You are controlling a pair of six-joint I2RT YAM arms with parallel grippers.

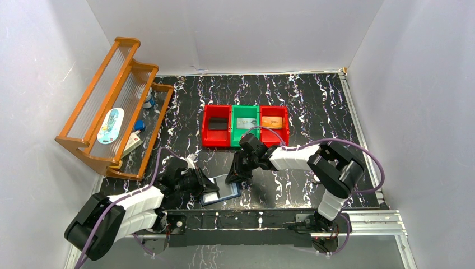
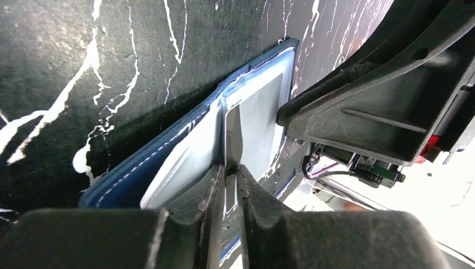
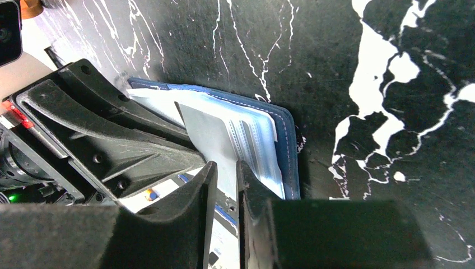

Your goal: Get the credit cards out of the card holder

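**Holder may come away with the card**

The small navy-blue folding card holder point(image 1: 227, 190) lies open on the black marbled worktop point(image 1: 313, 106), low centre of the overhead view. Your left claw point(image 2: 231, 171) is pinched nearly shut on a pale plastic sleeve point(image 2: 232, 137). Your right claw point(image 3: 225, 168) is part open at a flat grey sheet point(image 3: 204, 134), card or sleeve unclear. If the left pinch slips, your pull may drag the whole holder or tear a sleeve.
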